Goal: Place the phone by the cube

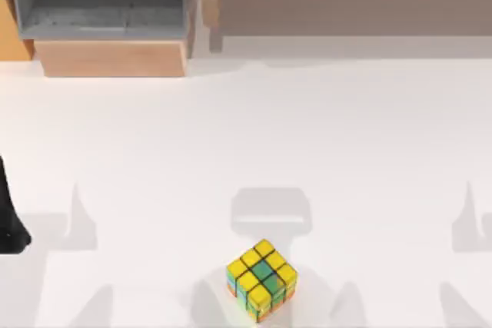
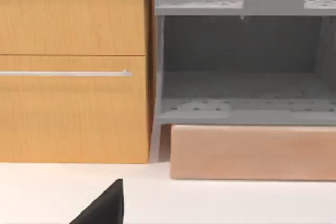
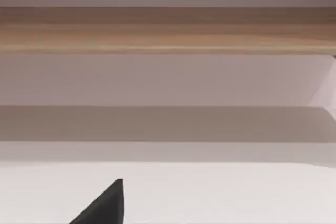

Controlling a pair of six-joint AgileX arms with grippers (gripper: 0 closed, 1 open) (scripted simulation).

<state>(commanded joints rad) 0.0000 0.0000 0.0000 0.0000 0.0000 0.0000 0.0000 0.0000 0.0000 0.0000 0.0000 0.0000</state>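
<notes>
cube | yellow-green tiles | near table's front edge, turned cornerwise

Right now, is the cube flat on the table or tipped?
Flat: the cube sits level on the table, yellow-and-green face up.

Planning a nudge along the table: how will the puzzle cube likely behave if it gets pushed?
The cube looks rigid and blocky, resting flat on the white table, so it would probably slide rather than roll. It sits corner-on in the top view, so an off-centre push may spin it. Its glossy tiles could be slippery to grip.
</notes>
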